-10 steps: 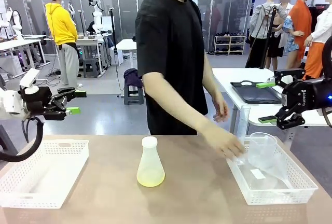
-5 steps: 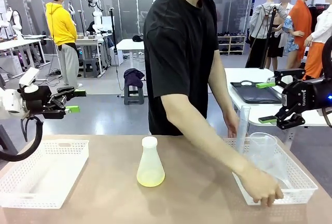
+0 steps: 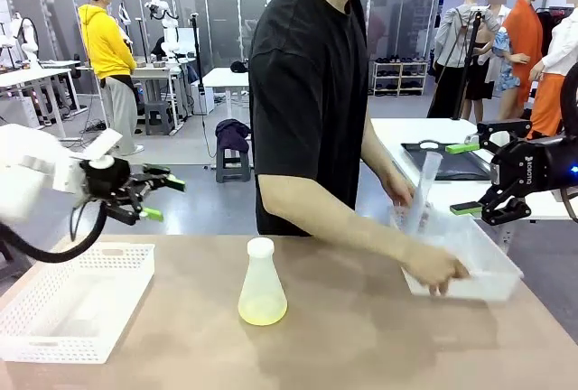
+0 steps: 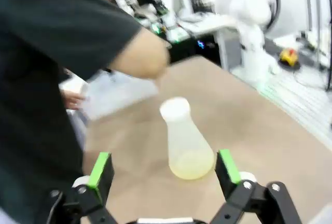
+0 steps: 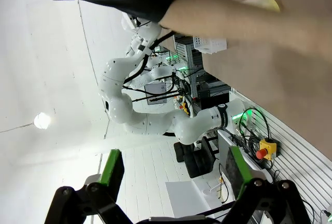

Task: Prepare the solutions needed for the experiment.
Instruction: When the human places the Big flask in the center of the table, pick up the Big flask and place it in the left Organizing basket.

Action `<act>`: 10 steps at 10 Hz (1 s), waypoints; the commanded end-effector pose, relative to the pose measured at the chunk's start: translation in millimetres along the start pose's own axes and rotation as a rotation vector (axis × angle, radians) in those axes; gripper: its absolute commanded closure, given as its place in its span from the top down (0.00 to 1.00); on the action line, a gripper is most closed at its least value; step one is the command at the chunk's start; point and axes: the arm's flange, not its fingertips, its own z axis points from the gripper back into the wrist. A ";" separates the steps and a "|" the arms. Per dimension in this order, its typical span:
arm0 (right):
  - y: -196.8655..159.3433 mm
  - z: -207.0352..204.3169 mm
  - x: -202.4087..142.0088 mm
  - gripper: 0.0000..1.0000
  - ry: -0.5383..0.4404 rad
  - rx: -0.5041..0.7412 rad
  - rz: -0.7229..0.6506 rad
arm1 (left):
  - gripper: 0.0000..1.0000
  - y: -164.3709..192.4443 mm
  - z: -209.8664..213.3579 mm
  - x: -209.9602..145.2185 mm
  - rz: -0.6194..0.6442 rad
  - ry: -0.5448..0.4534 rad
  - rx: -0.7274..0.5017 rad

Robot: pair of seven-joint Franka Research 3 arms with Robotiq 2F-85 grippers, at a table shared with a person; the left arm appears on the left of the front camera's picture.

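My left gripper [image 3: 163,198] sits at the left of the frame, mid-height, its 2 fingers spread wide and aimed toward the centre. My right gripper [image 3: 463,178] hangs at the right edge, fingers likewise parted.

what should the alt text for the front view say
A person in a black t-shirt leans over the table, one hand gripping the white basket on the right. A frosted flask with a shallow layer of pale yellow-green solution stands mid-table. The left pincer hangs open near a white tray on the left; the right pincer is open at the right edge.
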 end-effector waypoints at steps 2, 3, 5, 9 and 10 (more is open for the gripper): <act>0.7 -0.6 -1.0 1.00 -0.008 -0.004 0.005 | 1.00 18.5 -42.5 -25.3 -0.002 0.131 -0.221; 0.7 -0.6 -1.0 1.00 -0.008 -0.004 0.005 | 1.00 13.3 -57.3 -30.5 0.042 0.115 -0.241; 0.7 -0.6 -1.0 1.00 -0.008 -0.004 0.005 | 1.00 12.4 -54.8 -28.4 0.004 0.105 -0.229; 0.7 -0.6 -1.0 1.00 -0.008 -0.004 0.005 | 1.00 11.9 -57.2 -33.2 0.030 0.097 -0.230; 0.7 -0.6 -1.0 1.00 -0.008 -0.004 0.005 | 1.00 18.8 -74.1 -39.1 0.048 0.099 -0.222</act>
